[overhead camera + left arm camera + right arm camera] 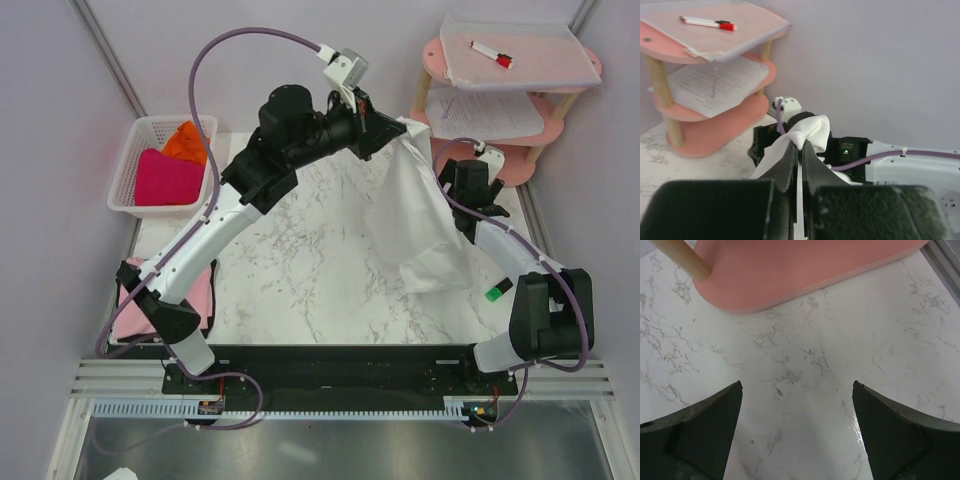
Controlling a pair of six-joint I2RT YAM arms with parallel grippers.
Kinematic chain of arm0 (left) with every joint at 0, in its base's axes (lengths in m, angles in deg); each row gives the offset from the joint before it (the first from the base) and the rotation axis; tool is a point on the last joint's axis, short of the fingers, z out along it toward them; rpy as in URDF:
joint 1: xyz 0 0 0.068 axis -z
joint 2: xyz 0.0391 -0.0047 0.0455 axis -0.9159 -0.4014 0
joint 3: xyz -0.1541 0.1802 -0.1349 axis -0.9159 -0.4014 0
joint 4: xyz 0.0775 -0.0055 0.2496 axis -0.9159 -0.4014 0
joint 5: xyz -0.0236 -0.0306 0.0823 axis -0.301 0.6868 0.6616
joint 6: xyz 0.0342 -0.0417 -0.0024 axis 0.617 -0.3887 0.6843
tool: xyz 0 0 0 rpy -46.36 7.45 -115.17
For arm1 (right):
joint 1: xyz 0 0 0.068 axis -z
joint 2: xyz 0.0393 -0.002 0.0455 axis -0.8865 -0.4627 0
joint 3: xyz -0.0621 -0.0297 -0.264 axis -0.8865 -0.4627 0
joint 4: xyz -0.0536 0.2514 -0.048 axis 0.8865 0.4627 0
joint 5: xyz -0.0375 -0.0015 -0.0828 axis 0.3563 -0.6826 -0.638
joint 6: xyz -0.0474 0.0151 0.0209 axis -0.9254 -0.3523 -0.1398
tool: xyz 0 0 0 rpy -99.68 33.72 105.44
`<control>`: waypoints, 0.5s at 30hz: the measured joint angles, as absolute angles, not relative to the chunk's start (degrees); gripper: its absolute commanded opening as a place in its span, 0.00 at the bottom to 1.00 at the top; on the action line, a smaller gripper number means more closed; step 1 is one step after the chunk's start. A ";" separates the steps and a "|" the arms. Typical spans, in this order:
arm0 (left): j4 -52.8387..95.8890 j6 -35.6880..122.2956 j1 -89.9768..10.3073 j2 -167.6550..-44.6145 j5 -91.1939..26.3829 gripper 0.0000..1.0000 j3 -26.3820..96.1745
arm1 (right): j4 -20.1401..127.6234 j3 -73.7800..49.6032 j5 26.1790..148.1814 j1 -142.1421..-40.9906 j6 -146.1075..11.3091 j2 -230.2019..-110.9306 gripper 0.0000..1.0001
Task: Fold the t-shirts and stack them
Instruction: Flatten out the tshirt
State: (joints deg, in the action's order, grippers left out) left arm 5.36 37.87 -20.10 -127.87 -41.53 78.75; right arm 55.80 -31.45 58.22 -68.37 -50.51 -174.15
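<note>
Now | left fingers (787, 165) pinch white t-shirt (415, 220) aloft | right fingers (705, 435) spread wide

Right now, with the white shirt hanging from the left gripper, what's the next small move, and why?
Probably swing the left gripper left to lay the white t-shirt out on the table: it hangs in the air, and the left gripper pinches one bunched spot.

Soft cloth t-shirt (420, 215), glossy marbled table (300, 260), seemingly wooden posts (662, 95)
</note>
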 measured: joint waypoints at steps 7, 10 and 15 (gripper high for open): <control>4.02 35.84 -29.49 -119.50 -32.44 0.02 71.24 | 56.70 -33.51 58.96 -68.33 -50.34 -173.97 0.98; 3.94 33.69 -38.30 -115.11 -29.90 0.02 61.99 | 56.74 -33.51 60.32 -68.33 -50.20 -174.08 0.98; 2.86 30.90 -52.31 -113.16 -26.91 0.02 44.24 | 56.61 -33.51 64.60 -68.53 -50.23 -175.74 0.98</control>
State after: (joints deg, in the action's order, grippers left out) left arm 2.86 30.90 -52.31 -113.16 -26.91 44.24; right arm 56.61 -33.51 64.60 -68.53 -50.23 -175.74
